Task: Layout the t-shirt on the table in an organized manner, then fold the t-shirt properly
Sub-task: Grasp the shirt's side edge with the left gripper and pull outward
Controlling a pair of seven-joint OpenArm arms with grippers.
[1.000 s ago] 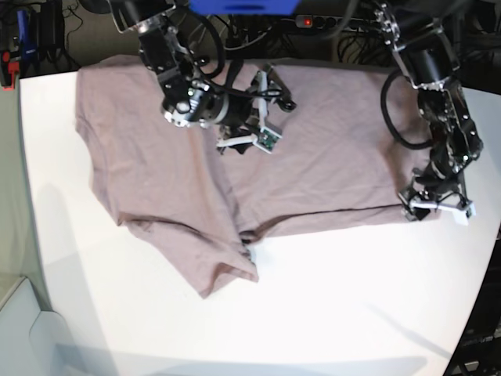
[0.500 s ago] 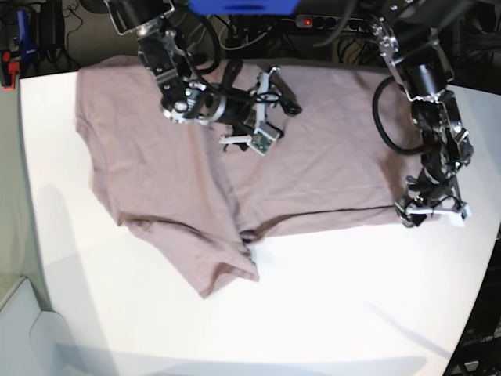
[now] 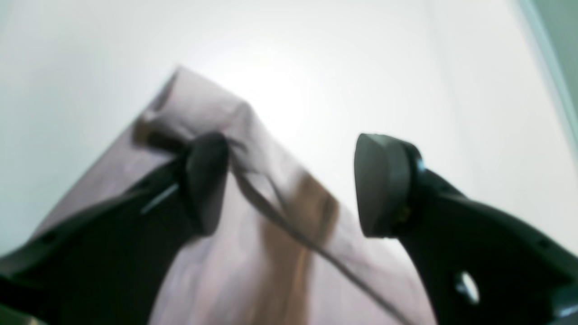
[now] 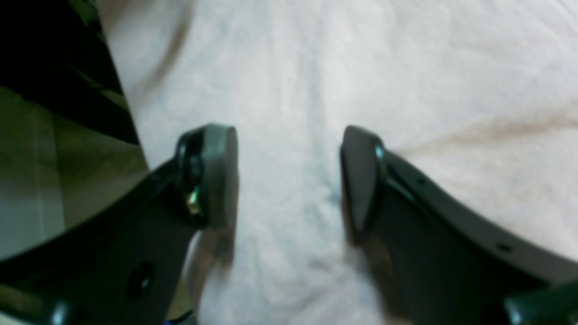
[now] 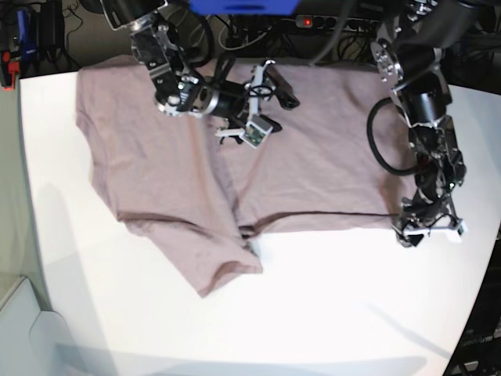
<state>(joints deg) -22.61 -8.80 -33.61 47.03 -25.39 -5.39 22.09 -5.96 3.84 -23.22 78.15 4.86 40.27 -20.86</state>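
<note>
The mauve-pink t-shirt (image 5: 313,172) lies spread on the white table (image 5: 337,305), with one sleeve folded over at the front left (image 5: 211,266). My left gripper (image 5: 428,230) hangs low at the shirt's front right corner. In the left wrist view it (image 3: 293,185) is open, with one finger (image 3: 205,180) over the cloth corner (image 3: 253,253) and the other over bare table. My right gripper (image 5: 278,88) is over the shirt's upper middle. In the right wrist view it (image 4: 289,180) is open and empty above the cloth (image 4: 406,67).
Cables and a power strip (image 5: 313,19) run along the table's back edge. A white box (image 5: 23,329) sits below the table's front left edge. The table's curved edge (image 5: 477,313) passes close to my left gripper.
My left gripper has moved toward the front along the shirt's right edge, down to its front corner. My right gripper has shifted slightly toward the back. The shirt lies much the same.
</note>
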